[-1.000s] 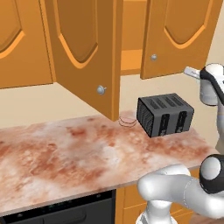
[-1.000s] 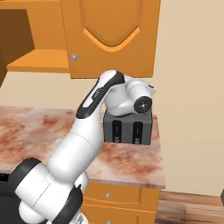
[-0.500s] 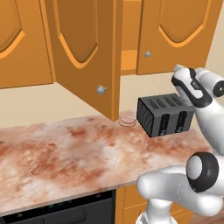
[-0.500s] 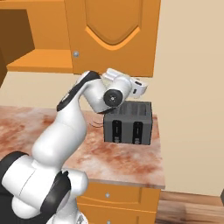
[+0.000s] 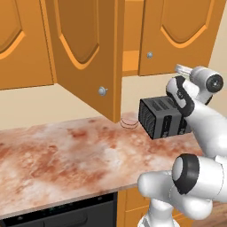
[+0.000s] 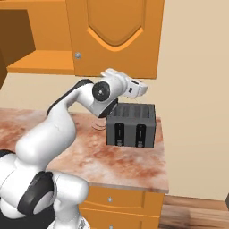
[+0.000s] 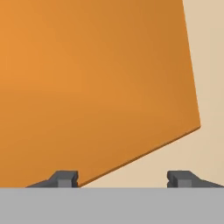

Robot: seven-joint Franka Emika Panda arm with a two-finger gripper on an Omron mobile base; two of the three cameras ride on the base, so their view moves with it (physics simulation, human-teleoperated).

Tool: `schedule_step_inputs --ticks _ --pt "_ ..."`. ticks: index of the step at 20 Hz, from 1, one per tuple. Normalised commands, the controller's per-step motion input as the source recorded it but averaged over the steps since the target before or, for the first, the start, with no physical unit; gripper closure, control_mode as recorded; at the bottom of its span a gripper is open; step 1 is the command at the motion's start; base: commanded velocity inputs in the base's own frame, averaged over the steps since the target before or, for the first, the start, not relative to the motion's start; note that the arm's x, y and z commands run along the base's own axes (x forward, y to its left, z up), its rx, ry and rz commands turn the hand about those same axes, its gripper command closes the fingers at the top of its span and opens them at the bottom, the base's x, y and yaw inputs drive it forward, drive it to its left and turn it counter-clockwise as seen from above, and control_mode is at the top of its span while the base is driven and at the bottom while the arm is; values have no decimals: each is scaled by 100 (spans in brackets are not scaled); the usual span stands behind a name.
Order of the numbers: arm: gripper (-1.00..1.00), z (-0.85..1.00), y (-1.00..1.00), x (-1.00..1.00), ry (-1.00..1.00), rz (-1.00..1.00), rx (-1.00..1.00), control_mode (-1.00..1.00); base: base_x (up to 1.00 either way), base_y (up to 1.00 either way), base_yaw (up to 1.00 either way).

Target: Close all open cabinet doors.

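The middle cabinet door (image 5: 84,48) stands swung out over the counter, its silver knob toward me. To its right another cabinet door (image 5: 177,35) (image 6: 116,36) lies nearly flat against its cabinet, with a shelf (image 6: 40,62) showing in the gap between the two. A third door (image 5: 17,40) hangs at the far left. My gripper (image 5: 179,68) (image 6: 145,88) hovers above the toaster, just under the right door's bottom edge. In the hand view an orange door face (image 7: 96,87) is close ahead, and my gripper (image 7: 123,179) is open with nothing between its tips.
A black toaster (image 5: 162,117) (image 6: 132,125) sits on the marbled counter (image 5: 66,150) under my hand. A small round dish (image 5: 129,122) lies to the left of it. A beige wall (image 6: 197,98) closes off the right. A dark appliance front (image 5: 66,215) sits under the counter.
My hand swung in from the right of the toaster and now points under the right door. Its jaws have narrowed somewhat. The middle door has not moved.
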Motion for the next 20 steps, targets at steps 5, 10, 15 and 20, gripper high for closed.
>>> schedule_step_inputs --ticks 5,10,15,20 --pt "-100 1 0 -40 0 0 1 -100 0 0 0" --pt "-100 16 0 -87 1 0 0 -100 0 0 0" --pt "-100 18 12 -81 10 0 0 -100 0 0 0" --pt "-100 20 27 -80 21 0 0 -100 0 0 0"
